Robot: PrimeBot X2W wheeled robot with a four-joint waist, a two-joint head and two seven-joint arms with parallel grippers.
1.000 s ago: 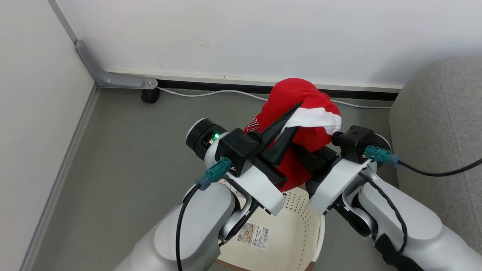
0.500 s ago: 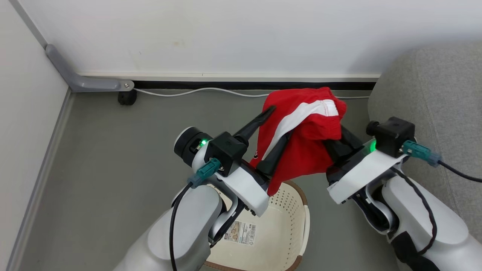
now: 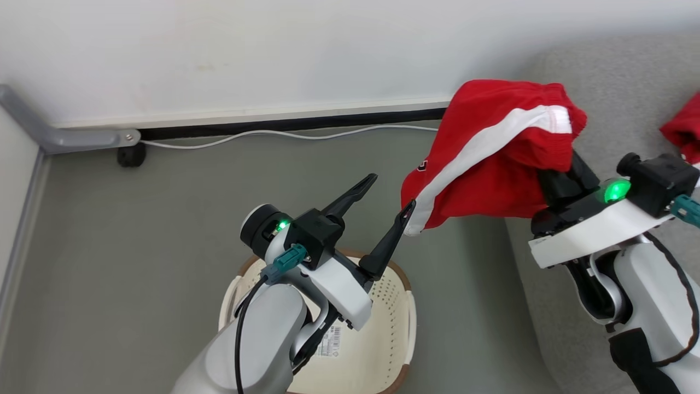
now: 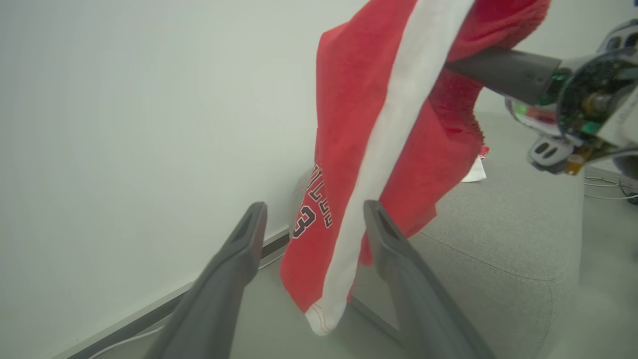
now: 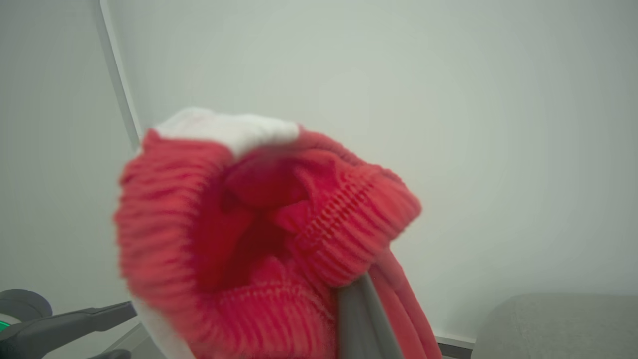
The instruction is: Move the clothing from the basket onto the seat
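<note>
A red garment (image 3: pixel 492 158) with a white stripe hangs in the air over the edge of the grey seat (image 3: pixel 618 93). My right gripper (image 3: pixel 549 167) is shut on it, the fingertips buried in the cloth. The left wrist view shows the garment (image 4: pixel 389 124) with a printed number, dangling just beyond my open left fingers (image 4: pixel 249 234). My left gripper (image 3: pixel 391 191) is open and holds nothing; the garment's lower corner hangs close to one fingertip. The cream basket (image 3: pixel 407 323) sits on the floor under my left arm. A second red garment (image 3: pixel 683 131) lies on the seat at the far right.
A white wall with a dark skirting strip (image 3: pixel 284 125) runs across the back, and a white cable (image 3: pixel 273 134) lies along it. A grey bracket and a black castor (image 3: pixel 130 156) stand at the left. Grey floor (image 3: pixel 136 235) spreads left of the basket.
My left gripper has opened and let go of the garment. My right arm has carried it rightward and up, toward the seat. The camera has turned right.
</note>
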